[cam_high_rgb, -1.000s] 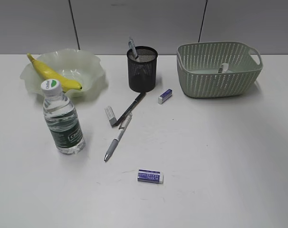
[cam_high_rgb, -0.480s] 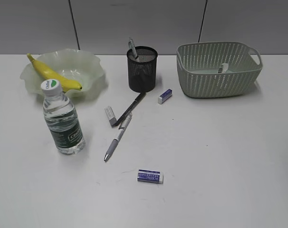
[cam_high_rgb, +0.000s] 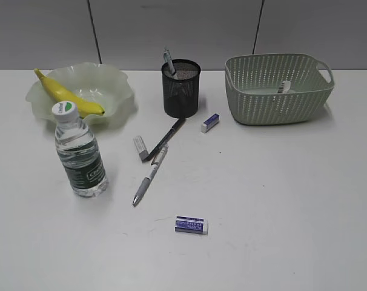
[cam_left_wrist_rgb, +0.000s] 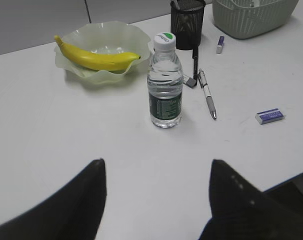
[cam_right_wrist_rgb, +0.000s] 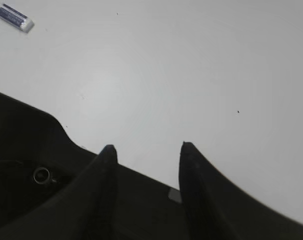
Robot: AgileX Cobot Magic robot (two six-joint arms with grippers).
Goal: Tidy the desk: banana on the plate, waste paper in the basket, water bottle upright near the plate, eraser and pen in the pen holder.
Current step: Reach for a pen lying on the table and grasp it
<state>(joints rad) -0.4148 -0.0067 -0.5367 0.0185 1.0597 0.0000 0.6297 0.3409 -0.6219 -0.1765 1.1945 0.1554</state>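
Both sets of jaws stand parted with nothing between them, each hanging over bare white tabletop. The left gripper shows two dark fingers spread wide; straight ahead of its gap the water bottle stands upright, well apart from the jaws, with the plate just beyond it and to the left, the banana lying in it. Ahead and right of these jaws a silver pen lies on the tabletop with a dark pen beside it, and farther on stands the black mesh pen holder, one pen upright inside it. A blue-and-white eraser lies off to the right of the left jaws, a smaller eraser near the holder, and a small grey block beside the dark pen's tip. The green basket sits at the far right; something white shows through its wall, too small to identify. The right gripper has narrower-set fingers, with the blue-and-white eraser far ahead to their left.
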